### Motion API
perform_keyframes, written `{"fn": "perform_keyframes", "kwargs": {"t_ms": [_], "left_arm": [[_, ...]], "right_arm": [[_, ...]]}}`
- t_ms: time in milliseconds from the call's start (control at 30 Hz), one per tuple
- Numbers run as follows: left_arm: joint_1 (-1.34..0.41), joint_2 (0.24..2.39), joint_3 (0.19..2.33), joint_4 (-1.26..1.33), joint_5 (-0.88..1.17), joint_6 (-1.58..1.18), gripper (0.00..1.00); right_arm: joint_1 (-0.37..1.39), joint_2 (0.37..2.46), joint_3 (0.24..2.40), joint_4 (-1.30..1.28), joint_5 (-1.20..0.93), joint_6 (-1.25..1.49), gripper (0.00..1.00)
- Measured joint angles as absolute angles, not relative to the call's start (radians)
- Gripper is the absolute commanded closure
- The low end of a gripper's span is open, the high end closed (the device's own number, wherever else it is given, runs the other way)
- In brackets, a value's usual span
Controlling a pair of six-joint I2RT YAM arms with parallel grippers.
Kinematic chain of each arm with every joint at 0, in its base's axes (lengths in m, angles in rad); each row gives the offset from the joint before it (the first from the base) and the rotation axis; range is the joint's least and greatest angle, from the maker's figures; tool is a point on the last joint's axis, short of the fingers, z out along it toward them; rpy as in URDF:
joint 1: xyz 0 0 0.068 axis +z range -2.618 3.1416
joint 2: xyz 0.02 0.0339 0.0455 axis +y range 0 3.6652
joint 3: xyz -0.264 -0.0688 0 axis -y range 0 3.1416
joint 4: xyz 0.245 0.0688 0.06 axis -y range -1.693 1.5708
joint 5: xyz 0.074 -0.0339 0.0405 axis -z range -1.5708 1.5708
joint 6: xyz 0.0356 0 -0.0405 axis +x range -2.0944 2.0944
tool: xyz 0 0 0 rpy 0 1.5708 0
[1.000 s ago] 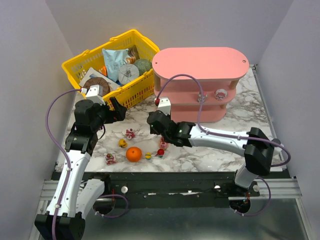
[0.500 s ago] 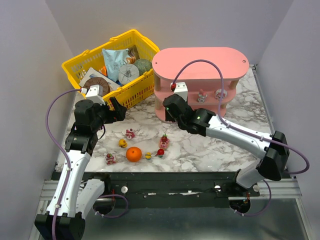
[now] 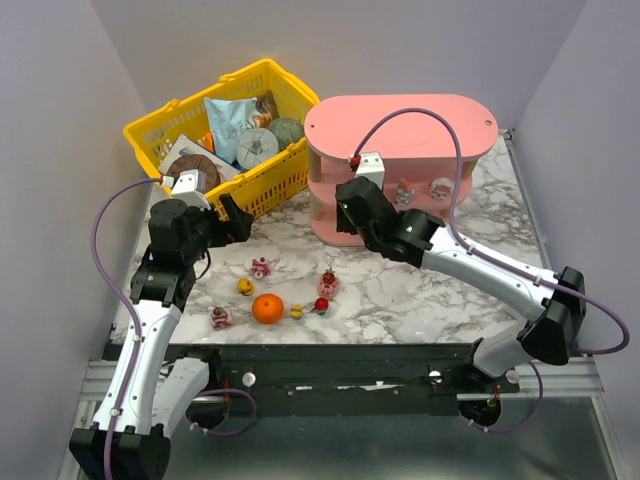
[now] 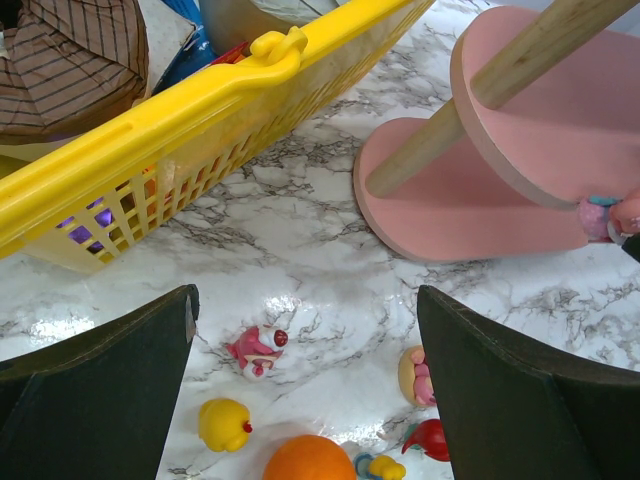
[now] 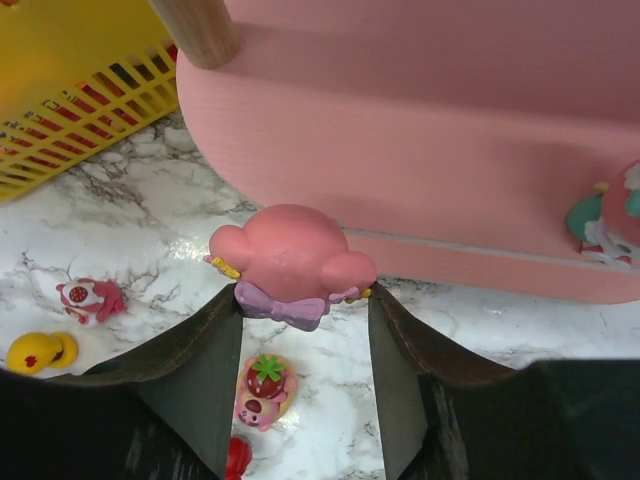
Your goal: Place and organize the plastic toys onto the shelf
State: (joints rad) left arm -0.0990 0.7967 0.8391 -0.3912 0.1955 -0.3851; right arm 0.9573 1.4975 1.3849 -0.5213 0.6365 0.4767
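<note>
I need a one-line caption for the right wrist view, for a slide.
Right gripper holding a pink round-eared plastic toy close to the pink oval shelf.

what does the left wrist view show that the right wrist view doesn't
Only the left wrist view: the orange ball, the brown striped pack in the basket, and the open, empty left tool.
Only the right wrist view: a full view of the pink figurine with a purple bow, gripped in the right tool in front of the shelf.
Both: the yellow basket, the pink shelf, the marble table, and loose toys, including the yellow toy and the strawberry-topped pink toy.
</note>
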Motion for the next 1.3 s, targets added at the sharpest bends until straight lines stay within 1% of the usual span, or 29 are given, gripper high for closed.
{"fn": "perform_keyframes", "kwargs": {"t_ms": [433, 1000, 1067, 1200, 1267, 1300], "left_arm": [[-0.099, 0.797, 0.839, -0.392, 0.195, -0.385, 0.01], [-0.099, 0.797, 0.839, -0.392, 0.195, -0.385, 0.01], [-0.099, 0.797, 0.839, -0.392, 0.195, -0.385, 0.01], [-0.099, 0.797, 0.839, -0.392, 0.195, -0.385, 0.01], [-0.099, 0.797, 0.839, -0.392, 0.195, -0.385, 0.01], [-0.099, 0.797, 0.839, -0.392, 0.195, -0.385, 0.01]], "right_arm": [[0.914, 1.533, 1.472, -0.522, 0.638, 0.435, 0.68], [0.881, 1.612, 1.507, -0.525, 0.608, 0.418, 0.60], [0.881, 1.617, 1.514, -0.525, 0.608, 0.418, 0.58], [0.876, 1.625, 1.521, -0.525, 0.608, 0.417, 0.49], [0.876, 1.625, 1.521, -0.525, 0.608, 0.418, 0.47], [0.876, 1.625, 1.522, -0.525, 0.608, 0.418, 0.42]]}}
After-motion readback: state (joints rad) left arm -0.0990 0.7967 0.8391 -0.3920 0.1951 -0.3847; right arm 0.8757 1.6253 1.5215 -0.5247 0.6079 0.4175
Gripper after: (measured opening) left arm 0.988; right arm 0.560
